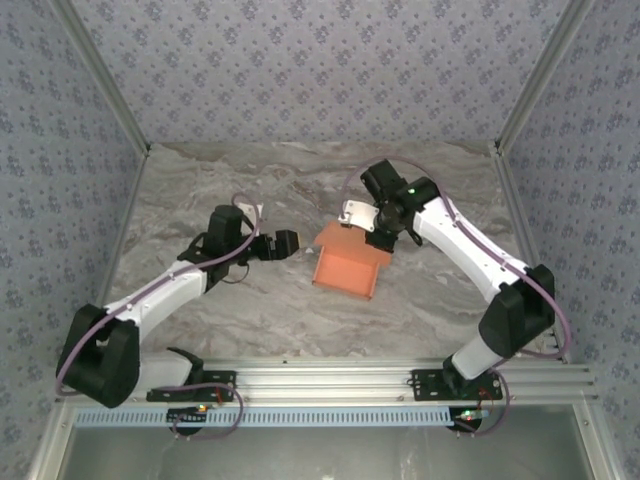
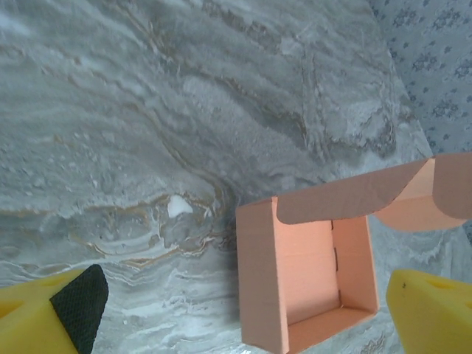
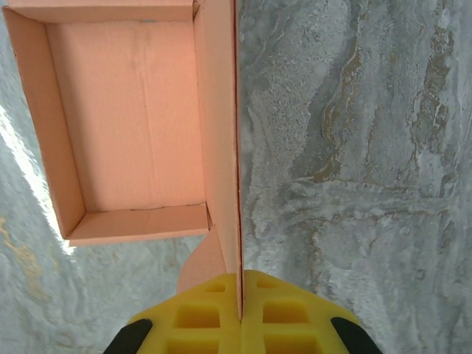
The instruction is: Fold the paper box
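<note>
Paper box [image 3: 125, 110] walls are up; my right hand [image 3: 239, 289] pinches the lid flap [image 3: 221, 110], left hand [image 1: 285, 243] spread nearby. Next, I reckon: fold lid over, tuck.

Box [image 1: 348, 268]: salmon-orange thin card, part-folded into shallow open tray. Four low walls up, inside bare, faint creases across floor. Sits flat on table [image 1: 200, 180], near centre, a bit right, turned askew. Lid flap stands up from one long wall, rounded ear at its end. Flap edge pinched in right gripper [image 3: 240, 295].
</note>
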Available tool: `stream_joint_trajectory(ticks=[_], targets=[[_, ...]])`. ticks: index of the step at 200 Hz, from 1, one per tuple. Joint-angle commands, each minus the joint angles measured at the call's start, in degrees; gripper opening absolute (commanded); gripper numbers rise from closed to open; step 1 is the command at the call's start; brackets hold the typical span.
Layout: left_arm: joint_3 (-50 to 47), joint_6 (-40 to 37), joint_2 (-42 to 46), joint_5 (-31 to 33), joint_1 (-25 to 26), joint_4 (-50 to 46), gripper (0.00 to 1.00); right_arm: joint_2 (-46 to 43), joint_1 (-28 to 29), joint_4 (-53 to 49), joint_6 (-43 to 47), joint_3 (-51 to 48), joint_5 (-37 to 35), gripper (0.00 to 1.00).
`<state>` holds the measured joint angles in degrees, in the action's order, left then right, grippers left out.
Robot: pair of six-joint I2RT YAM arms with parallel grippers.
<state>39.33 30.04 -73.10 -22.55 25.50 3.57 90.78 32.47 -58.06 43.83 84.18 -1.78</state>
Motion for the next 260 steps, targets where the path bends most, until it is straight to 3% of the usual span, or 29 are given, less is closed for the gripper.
stream_joint_trajectory(ticks=[1,18,28,34,65,82,106,128,137,154,168,174,194,216,235,260], targets=[[-3.4,2.6,-0.5,-2.6,-0.2,10.2,0.99,3.8,1.4,-2.2,5.3,1.9,-5.3,0.09],[-5.2,1.8,-0.3,-2.3,-0.2,12.9,0.99,5.1,2.7,-0.6,4.6,2.2,-6.9,0.14],[-5.9,0.8,-0.5,-3.3,-0.1,14.4,0.98,4.7,2.9,0.7,3.2,2.5,-5.9,0.34],[-6.4,-0.3,-0.6,-4.6,0.3,16.0,0.98,3.9,2.9,1.5,2.3,2.5,-4.4,0.41],[-5.6,-4.3,-0.9,-4.9,2.3,16.9,0.98,-3.3,2.8,8.6,-4.2,-1.5,0.4,0.43],[-2.1,-5.7,-1.4,-6.3,3.0,13.7,0.96,-10.5,2.0,15.5,-10.0,-7.2,2.3,0.5],[3.5,-15.7,-1.1,-5.3,6.8,5.7,0.97,-21.6,-1.6,26.8,-27.2,-16.3,-0.1,0.61],[9.4,-23.1,-2.9,-0.4,9.2,-3.1,0.97,-28.6,-8.6,26.9,-47.2,-22.8,0.1,0.65],[12.1,-23.6,-4.7,0.9,9.3,-5.4,0.95,-30.6,-11.6,25.3,-55.4,-24.8,2.0,0.63],[15.0,-24.1,-7.6,2.2,9.4,-8.0,0.89,-33.2,-17.7,24.1,-65.8,-28.7,12.5,0.58],[15.0,-24.1,-8.5,1.9,9.4,-8.3,0.88,-35.6,-20.9,28.5,-67.9,-34.4,27.0,0.55],[14.6,-24.3,-8.6,1.6,9.5,-8.2,0.88,-36.8,-21.1,30.2,-68.9,-36.8,29.4,0.54],[14.4,-25.8,-9.1,2.0,10.4,-7.8,0.85,-38.5,-20.5,30.7,-68.7,-41.2,29.7,0.54],[16.8,-27.9,-10.9,5.6,12.1,-10.5,0.79,-36.6,-18.9,30.0,-63.6,-41.8,28.3,0.63],[16.8,-28.0,-11.3,9.4,12.9,-10.1,0.75,-34.0,-17.4,30.9,-60.9,-41.6,26.7,0.62],[17.6,-27.4,-12.5,9.7,13.4,-9.7,0.69,-30.4,-14.3,32.8,-59.2,-41.4,22.3,0.6]])
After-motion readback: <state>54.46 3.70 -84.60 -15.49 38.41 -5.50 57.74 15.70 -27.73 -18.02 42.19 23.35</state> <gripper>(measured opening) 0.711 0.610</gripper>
